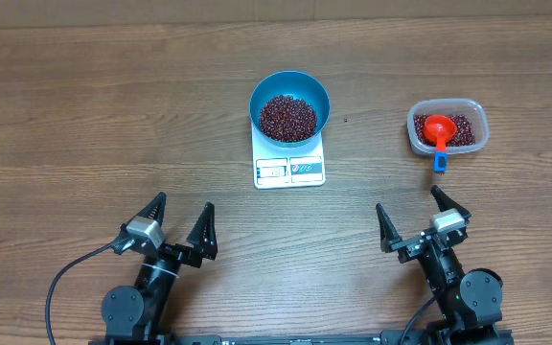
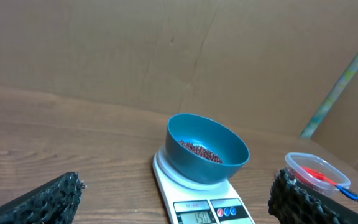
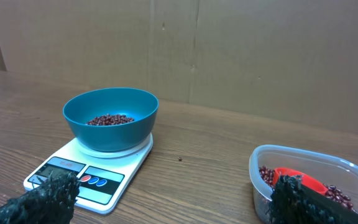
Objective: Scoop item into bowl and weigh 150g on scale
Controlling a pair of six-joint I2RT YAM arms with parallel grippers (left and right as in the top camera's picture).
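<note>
scale (image 1: 289,170) | long axis near-far | display end nearest | bowl (image 1: 290,82) atop far end

The surface (image 1: 84,105) is mid-brown with streaky wood grain. At centre, the bowl (image 3: 114,132) is plain bright teal-blue, and the beans (image 1: 288,117) in it are dark red-brown. The scale (image 1: 316,153) is white, with a grey display and red and blue marks on its panel. Toward the upper right, a clear tub (image 1: 480,120) shows more red-brown beans and a red scoop (image 1: 439,126) with a blue handle end. The left pincer (image 1: 182,203) and right pincer (image 1: 407,198) are black.
</note>
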